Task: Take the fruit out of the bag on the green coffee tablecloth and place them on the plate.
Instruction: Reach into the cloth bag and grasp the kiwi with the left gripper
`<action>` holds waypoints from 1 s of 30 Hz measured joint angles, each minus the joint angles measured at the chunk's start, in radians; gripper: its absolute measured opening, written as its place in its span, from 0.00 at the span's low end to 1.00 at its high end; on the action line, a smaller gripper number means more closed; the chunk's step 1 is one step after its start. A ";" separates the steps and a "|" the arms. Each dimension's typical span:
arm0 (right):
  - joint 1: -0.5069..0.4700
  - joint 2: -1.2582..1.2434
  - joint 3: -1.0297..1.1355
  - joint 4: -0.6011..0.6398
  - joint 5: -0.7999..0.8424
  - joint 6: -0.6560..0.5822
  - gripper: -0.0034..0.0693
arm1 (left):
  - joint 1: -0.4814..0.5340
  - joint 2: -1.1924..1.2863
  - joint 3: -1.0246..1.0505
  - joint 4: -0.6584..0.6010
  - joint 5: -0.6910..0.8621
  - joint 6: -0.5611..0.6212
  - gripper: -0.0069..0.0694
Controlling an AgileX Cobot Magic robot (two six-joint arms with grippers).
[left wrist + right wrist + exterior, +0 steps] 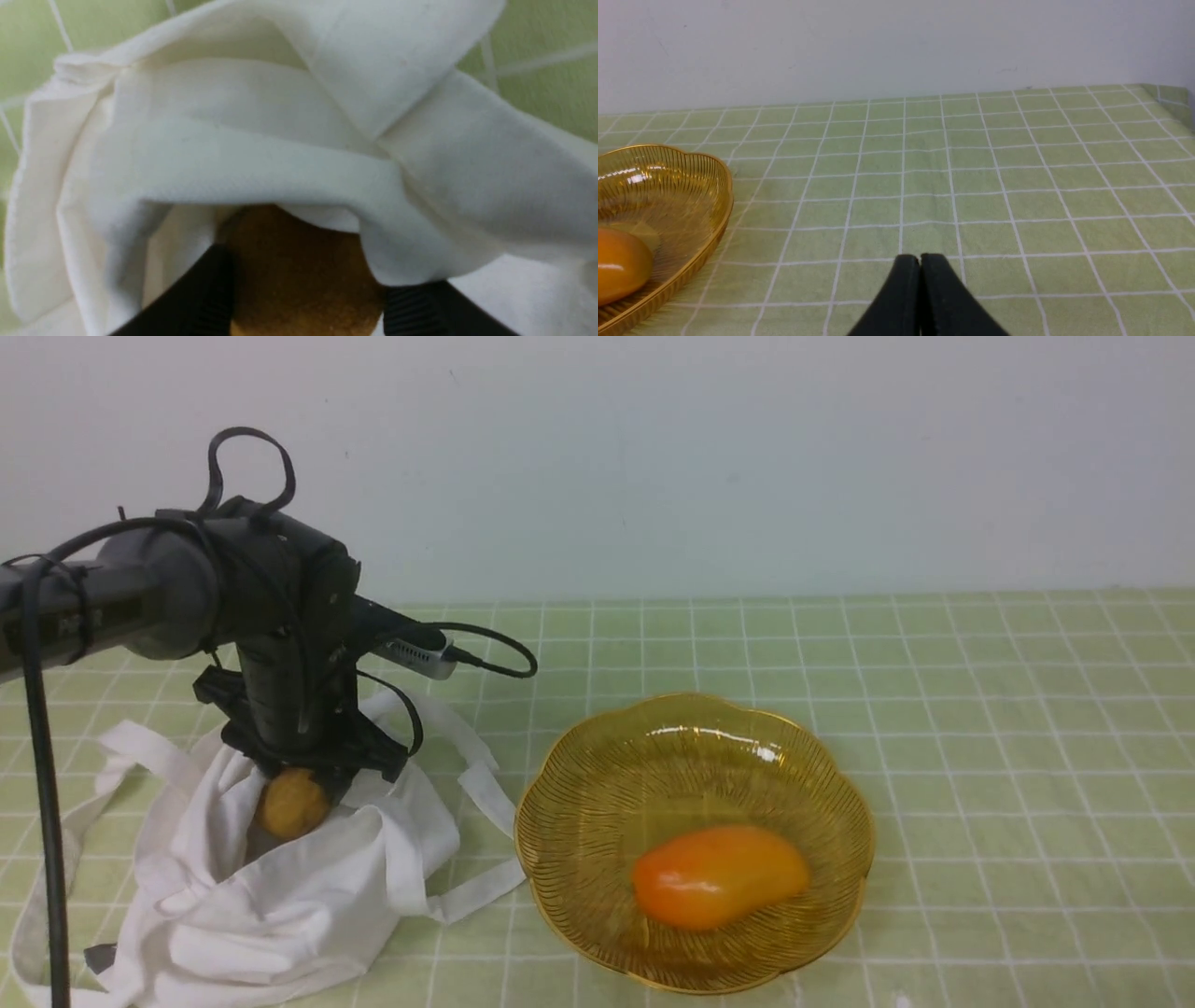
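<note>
The left gripper [297, 780] points straight down into the mouth of the bag [280, 905], and its two black fingers [205, 294] press against opposite sides of the one kiwi-like fruit [292, 805], gripping it. The fruit sits directly under the gripper at the bag's opening, and in the left wrist view a fold of white cloth drapes over its far side. The single white cloth bag lies crumpled around and below the gripper, its near edge close to the front of the table. One strap handle [476, 784] trails out on the gripper's plate side, and another loops out on the opposite side. Beyond that strap, well apart from the gripper, stands the one amber glass plate [579, 756] with its scalloped rim. It holds one glossy orange mango-shaped fruit [719, 877] in its nearer half, and the rest of the dish is bare. The green checked tablecloth [980, 709] runs back to the pale wall [653, 457], flat and unoccupied beyond the plate. Over that stretch the right gripper [920, 266] has its two fingers pressed together with nothing between them.
</note>
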 joint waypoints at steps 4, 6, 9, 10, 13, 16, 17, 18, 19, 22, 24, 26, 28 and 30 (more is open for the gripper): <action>0.000 0.000 0.000 0.000 0.000 0.000 0.03 | 0.000 -0.083 0.002 -0.045 0.045 0.001 0.58; 0.000 0.000 0.000 0.000 0.000 0.000 0.03 | 0.000 -0.122 0.002 -0.051 0.049 0.001 0.58; 0.000 0.000 0.000 0.000 0.000 0.000 0.03 | 0.000 -0.145 0.002 -0.068 0.058 0.001 0.58; 0.000 0.000 0.000 0.000 0.000 0.000 0.03 | 0.000 -0.151 0.002 -0.079 0.067 0.002 0.58; 0.000 0.000 0.000 0.000 0.000 0.000 0.03 | 0.006 -0.160 0.002 -0.124 0.102 0.017 0.58; 0.000 0.000 0.000 0.000 0.000 0.000 0.03 | 0.032 -0.156 0.002 -0.164 0.127 0.029 0.58; 0.000 0.000 0.000 0.000 0.000 0.000 0.03 | 0.045 -0.155 0.002 -0.177 0.130 0.030 0.58; 0.000 0.000 0.000 0.000 0.000 0.000 0.03 | 0.077 -0.152 0.002 -0.208 0.139 0.033 0.58; 0.000 0.000 0.000 0.000 0.000 0.000 0.03 | 0.095 -0.150 0.002 -0.229 0.144 0.033 0.58; 0.000 0.000 0.000 0.000 0.000 0.000 0.03 | 0.179 -0.143 0.002 -0.358 0.163 0.044 0.58; 0.000 0.000 0.000 0.000 0.000 0.000 0.03 | 0.213 -0.137 0.002 -0.420 0.177 0.066 0.58; 0.000 0.000 0.000 0.000 0.000 0.000 0.03 | 0.232 -0.129 0.002 -0.458 0.186 0.086 0.58; 0.000 0.000 0.000 0.000 0.000 0.000 0.03 | 0.262 -0.113 0.002 -0.514 0.196 0.128 0.58; 0.000 0.000 0.000 0.000 0.000 0.000 0.03 | 0.266 -0.105 0.002 -0.527 0.196 0.148 0.58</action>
